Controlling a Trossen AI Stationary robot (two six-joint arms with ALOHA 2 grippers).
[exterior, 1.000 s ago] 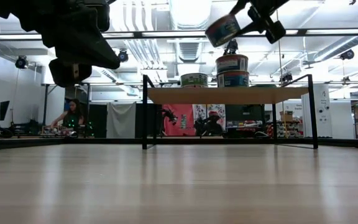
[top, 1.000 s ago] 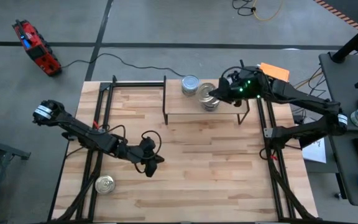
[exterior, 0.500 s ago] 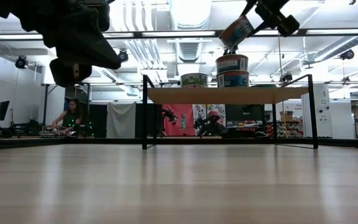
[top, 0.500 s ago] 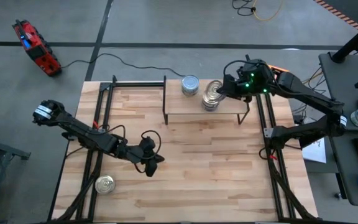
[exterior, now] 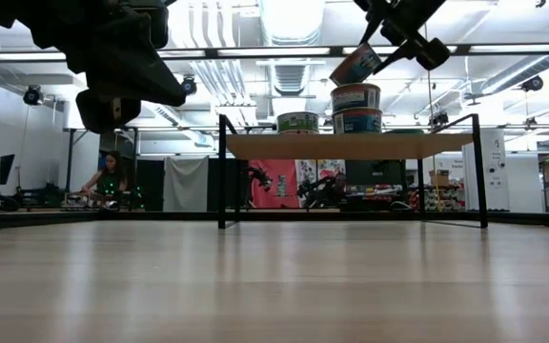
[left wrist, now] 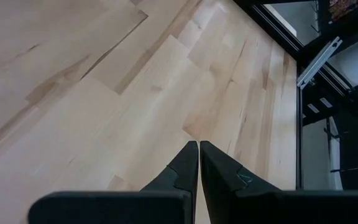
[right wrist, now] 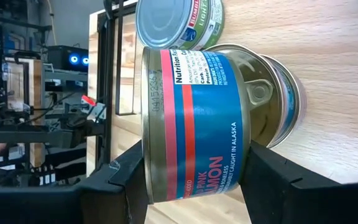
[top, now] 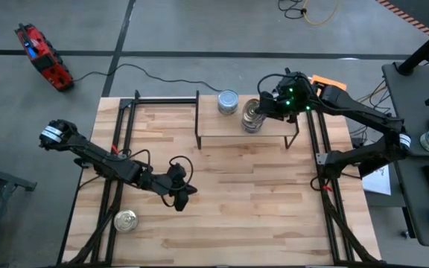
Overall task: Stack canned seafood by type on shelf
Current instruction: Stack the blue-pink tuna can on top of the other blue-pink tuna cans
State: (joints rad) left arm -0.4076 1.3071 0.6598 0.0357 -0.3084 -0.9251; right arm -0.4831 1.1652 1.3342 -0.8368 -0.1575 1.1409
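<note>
Blue-labelled tin [right wrist: 197, 124] is sitting clamped in the right gripper [top: 268, 106], tilted just above a stack of 2 tins [exterior: 355, 108] on the shelf [exterior: 351, 146]. Left gripper [left wrist: 198, 163], fingers together, is hanging over the table [left wrist: 73, 93].

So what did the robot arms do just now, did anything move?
The right gripper, shut on a blue salmon can, carried it sideways and a little lower, so it now hangs tilted just above the two-can stack on the shelf. Nothing was let go. The left gripper stayed shut over the table, and the green can and the lone can stayed put.
</note>
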